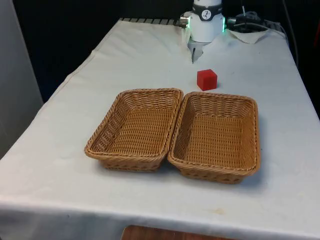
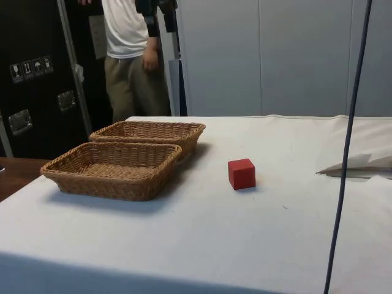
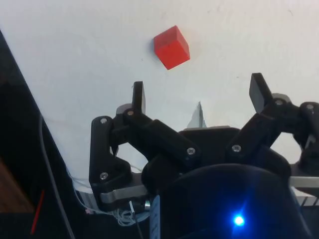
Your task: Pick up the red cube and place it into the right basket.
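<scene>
- Front view: raised, looks down the table's (image 1: 280, 100) length; two baskets (image 1: 175, 132) near, red cube (image 1: 206, 79) beyond.
- Side view: low, near cloth level, looks across; a person (image 2: 131, 55) stands behind.
- Wrist view: above the cloth, looks past the gripper (image 3: 197, 94) at the cube.
- Cube common to all three; baskets shared by front and side.

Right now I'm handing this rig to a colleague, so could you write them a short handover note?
Gripper: jaws open, holding nothing, above the white cloth.
Red cube: on the cloth, clear of both baskets, just beyond the right basket's far rim.
Right basket (front view's right) and left basket: side by side, nothing in them.
Done: nothing yet.
Left: grasp the cube, lift it, set it in the right basket.
</scene>
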### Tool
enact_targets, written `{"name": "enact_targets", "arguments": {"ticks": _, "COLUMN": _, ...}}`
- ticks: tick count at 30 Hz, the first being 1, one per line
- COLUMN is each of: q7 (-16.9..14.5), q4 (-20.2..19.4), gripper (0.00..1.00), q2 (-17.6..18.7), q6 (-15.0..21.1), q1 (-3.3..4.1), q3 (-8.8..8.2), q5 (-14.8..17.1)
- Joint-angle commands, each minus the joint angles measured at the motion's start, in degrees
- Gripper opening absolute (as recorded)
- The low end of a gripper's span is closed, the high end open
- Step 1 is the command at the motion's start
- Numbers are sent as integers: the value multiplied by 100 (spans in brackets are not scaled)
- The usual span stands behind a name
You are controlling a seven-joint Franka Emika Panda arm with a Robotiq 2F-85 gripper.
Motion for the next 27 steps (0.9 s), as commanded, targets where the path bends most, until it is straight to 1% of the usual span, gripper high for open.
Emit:
{"name": "enact_targets", "arguments": {"ticks": 1, "q7": 97, "q4": -69, "gripper": 100, "q2": -69, "q6": 17, "q1": 6, "q3": 0, "q5": -34}}
{"name": "enact_targets", "arguments": {"ticks": 12, "q7": 441, "q4": -172, "gripper": 100, "q2": -160, "q6": 23, "q1": 6, "q3": 0, "q5": -40}}
{"name": "enact_targets", "arguments": {"ticks": 13, "q7": 384, "q4": -120, "gripper": 100, "q2": -109, "q6": 0, "q1": 0, "q3": 0, "q5": 0}}
{"name": "enact_targets", "arguments": {"ticks": 15, "q7": 527, "q4": -201, "gripper": 100, "q2": -189, "q6": 29, "q1": 6, "q3": 0, "q5": -46}}
{"name": "enact_targets", "arguments": {"ticks": 20, "q7": 676, "q4": -304, "gripper": 100, "q2": -275, "q6": 34, "q1": 11, "q3": 11, "q5": -52}}
{"name": "enact_targets", "arguments": {"ticks": 21, "q7": 613, "q4": -252, "gripper": 100, "q2": -223, "q6": 0, "q1": 0, "q3": 0, "q5": -11}}
{"name": "enact_targets", "arguments": {"ticks": 22, "q7": 705, "q4": -327, "gripper": 100, "q2": -298, "q6": 34, "q1": 11, "q3": 11, "q5": -52}}
{"name": "enact_targets", "arguments": {"ticks": 27, "q7": 877, "q4": -510, "gripper": 100, "q2": -464, "q6": 57, "q1": 17, "q3": 57, "q5": -69}}
